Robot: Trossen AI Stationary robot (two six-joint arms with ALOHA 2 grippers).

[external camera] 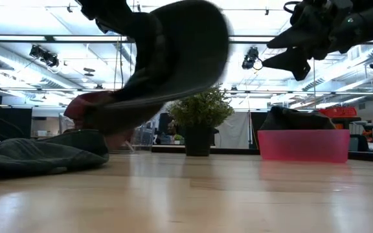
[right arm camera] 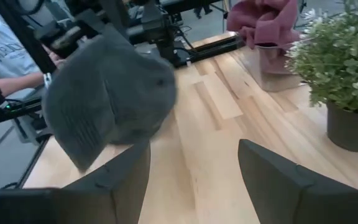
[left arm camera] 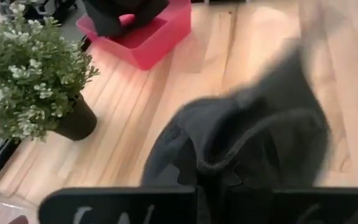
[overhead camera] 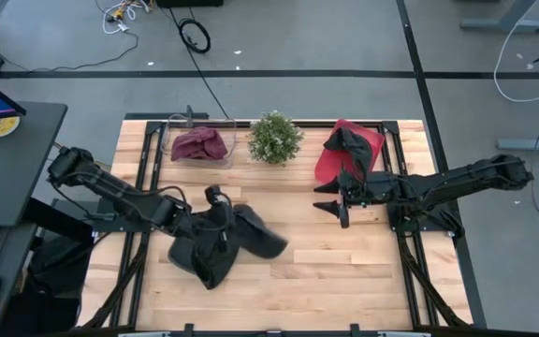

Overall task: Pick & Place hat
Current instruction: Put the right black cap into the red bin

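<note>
A dark grey hat [overhead camera: 255,234] hangs in the air at my left gripper [overhead camera: 215,200], which is shut on it over the table's middle left; it also shows lifted in the low view [external camera: 173,52] and the right wrist view [right arm camera: 104,99]. A second dark cloth piece [overhead camera: 202,260] lies flat on the table below it. My right gripper [overhead camera: 337,202] is open [right arm camera: 194,168], hovering in front of the red bin [overhead camera: 374,142], touching nothing. The bin holds another dark hat [overhead camera: 349,145]. My left gripper holds the grey hat by an edge of its crown [left arm camera: 213,177], pinched between the two fingers; the hat covers the fingertips. The fingers come from the table's left, slanting down. The hat is lifted clear of the table, tilted, its far part [external camera: 193,39] raised.
A potted plant [overhead camera: 274,139] stands at the far middle. A clear container [overhead camera: 171,150] left of it holds a maroon hat [overhead camera: 200,145]. Bare wood lies in the near middle and right [overhead camera: 344,271]. A person [right arm camera: 5,53] sits beyond the table's left side.
</note>
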